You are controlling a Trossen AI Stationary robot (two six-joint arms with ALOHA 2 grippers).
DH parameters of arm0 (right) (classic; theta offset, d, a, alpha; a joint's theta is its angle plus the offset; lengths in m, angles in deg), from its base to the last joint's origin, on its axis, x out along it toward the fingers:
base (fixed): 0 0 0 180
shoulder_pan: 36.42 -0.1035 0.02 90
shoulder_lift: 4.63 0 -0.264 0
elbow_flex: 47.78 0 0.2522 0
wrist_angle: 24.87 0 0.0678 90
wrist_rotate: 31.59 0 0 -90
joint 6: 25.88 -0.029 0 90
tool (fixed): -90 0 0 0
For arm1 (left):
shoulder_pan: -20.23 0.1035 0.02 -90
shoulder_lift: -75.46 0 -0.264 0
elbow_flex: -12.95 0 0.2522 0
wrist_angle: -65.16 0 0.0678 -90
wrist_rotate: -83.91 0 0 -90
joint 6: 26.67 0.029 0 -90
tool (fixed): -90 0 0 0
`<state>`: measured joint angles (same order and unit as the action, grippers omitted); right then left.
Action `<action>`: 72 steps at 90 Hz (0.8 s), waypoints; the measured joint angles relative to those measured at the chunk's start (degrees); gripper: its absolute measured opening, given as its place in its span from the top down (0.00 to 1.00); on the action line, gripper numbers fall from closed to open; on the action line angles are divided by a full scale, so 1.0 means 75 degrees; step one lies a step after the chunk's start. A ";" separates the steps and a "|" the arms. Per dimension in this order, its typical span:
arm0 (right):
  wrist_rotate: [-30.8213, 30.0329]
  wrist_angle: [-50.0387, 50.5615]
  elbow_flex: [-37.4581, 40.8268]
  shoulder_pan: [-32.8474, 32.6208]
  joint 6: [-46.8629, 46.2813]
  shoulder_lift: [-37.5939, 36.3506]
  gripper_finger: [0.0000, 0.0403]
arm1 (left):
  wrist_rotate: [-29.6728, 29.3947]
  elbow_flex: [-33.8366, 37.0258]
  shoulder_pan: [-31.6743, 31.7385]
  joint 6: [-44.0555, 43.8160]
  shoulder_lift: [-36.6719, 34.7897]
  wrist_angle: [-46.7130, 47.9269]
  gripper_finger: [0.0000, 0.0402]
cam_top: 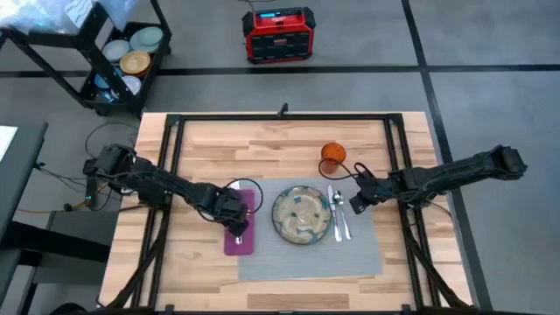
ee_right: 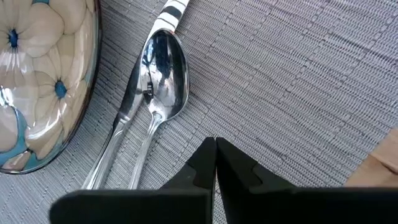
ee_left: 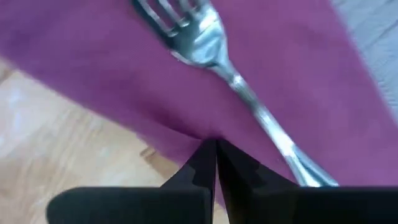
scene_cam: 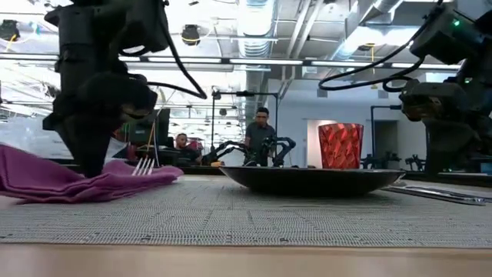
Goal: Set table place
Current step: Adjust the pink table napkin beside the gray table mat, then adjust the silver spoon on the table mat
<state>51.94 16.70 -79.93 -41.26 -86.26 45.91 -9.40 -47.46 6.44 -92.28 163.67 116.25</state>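
**Operator:** Report the position of each item and of both tools.

**Technician:** The grey placemat lies on the tabletop. The patterned plate sits at its middle. The knife and spoon lie side by side just beside the plate, and the orange cup stands beyond them, off the mat. The magenta napkin lies at the mat's other edge with the fork resting on it, tines pointing away from the left tool. The left tool is down at the napkin with its fingers closed on the cloth's edge. The right tool hangs near the spoon, closed and empty.

**Operator:** Which step is in hand?

**Technician:** Judged from the layout, the left tool is still adjusting the napkin; clearing the tools off the setting remains.

**Operator:** Procedure?

**Technician:** Let go of the napkin once it is adjusted, then lift each tool straight up before moving sideways. The napkin is loose cloth and, in my judgement, drags easily, which would shift the fork. On the right, keep clear of the cup during withdrawal.
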 joint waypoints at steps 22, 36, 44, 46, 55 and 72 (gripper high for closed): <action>0.0009 -0.0005 0.0000 0.0000 0.0033 0.0000 1.00 | 0.0182 -0.0021 -0.0002 -0.0043 -0.0024 0.0589 1.00; 0.0010 -0.0190 -0.0035 -0.0011 -0.0003 -0.0006 1.00 | -0.0076 -0.0309 0.0001 -0.0039 -0.0376 0.0933 1.00; 0.0011 -0.0209 -0.0200 -0.0012 0.0000 -0.0007 1.00 | -0.0588 -0.0528 0.0004 -0.0143 -0.0672 0.0951 1.00; 0.0012 -0.0219 -0.0239 -0.0015 0.0000 -0.0008 1.00 | -0.0741 -0.0589 0.0004 -0.0148 -0.0735 0.0858 1.00; 0.0062 -0.0218 -0.0326 -0.0173 -0.0007 -0.0009 1.00 | -0.1283 -0.0788 0.0018 -0.0104 -0.0897 0.0156 1.00; 0.0103 -0.0235 -0.0326 -0.1079 -0.0570 0.0175 1.00 | -0.1397 -0.0831 0.0179 0.0640 -0.0679 -0.2105 1.00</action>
<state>52.72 14.94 -82.38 -49.35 -90.54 47.22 -19.88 -53.69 7.78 -87.48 158.57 100.47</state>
